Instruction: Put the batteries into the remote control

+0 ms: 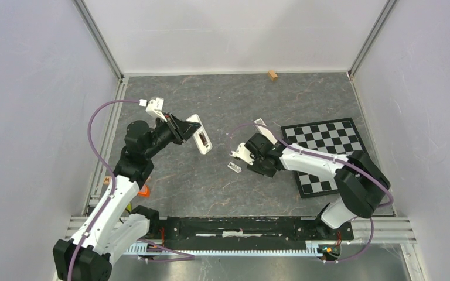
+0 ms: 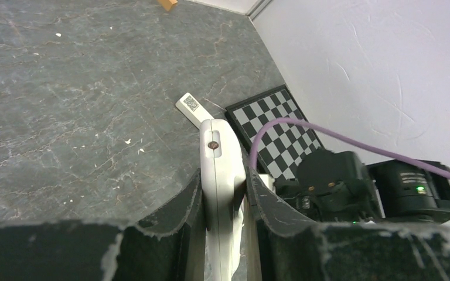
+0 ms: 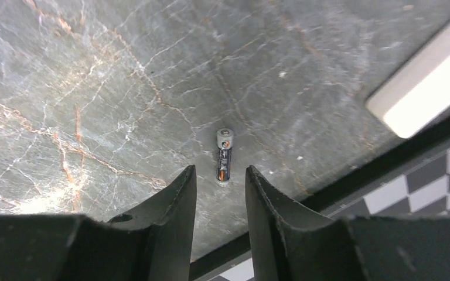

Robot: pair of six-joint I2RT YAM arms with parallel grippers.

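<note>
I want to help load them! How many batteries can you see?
1. The battery lies on the table, under the right end effector, which is open. More may be hidden.

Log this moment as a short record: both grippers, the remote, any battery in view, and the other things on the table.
left gripper: shut on the remote control, fingers on its front and back
right gripper: open, above the battery, not gripping it
battery: one in view, lying flat on the table, dark with an orange band
chessboard: flat on the table, under the right arm
white piece: on the table beside the chessboard
wooden block: by the far wall
</note>
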